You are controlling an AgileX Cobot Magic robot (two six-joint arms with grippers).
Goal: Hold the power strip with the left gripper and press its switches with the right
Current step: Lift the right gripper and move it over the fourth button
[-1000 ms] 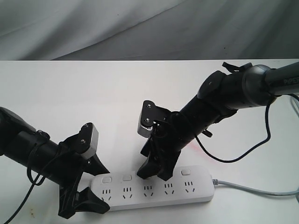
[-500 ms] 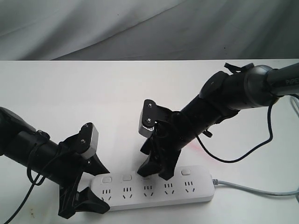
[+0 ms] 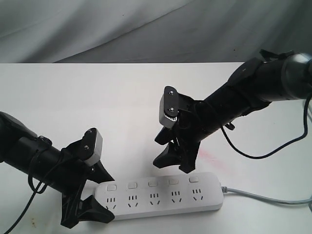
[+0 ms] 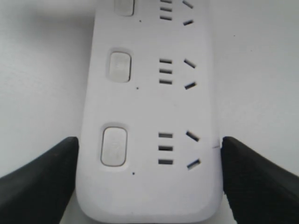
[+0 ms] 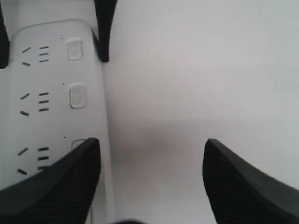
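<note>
Lifted since 1 second ago, the black 2-finger right gripper with the glossy grey elbow is off the strip; it has drawn back and toward the desk's right edge. Nearest, by the front-left corner of the white desk, the black matte-armed left gripper clamps the rounded left end of the long white plastic power strip, 1 finger on each long side. That strip lies flat along the front edge, its 5 sockets and 5 small white square switches uncovered and its grey cord trailing toward the right edge. Just beyond, the right gripper hangs with jaws spread wide and empty, 1 finger over the strip's far side, the other over bare desk. Grey cloth hangs behind.
</note>
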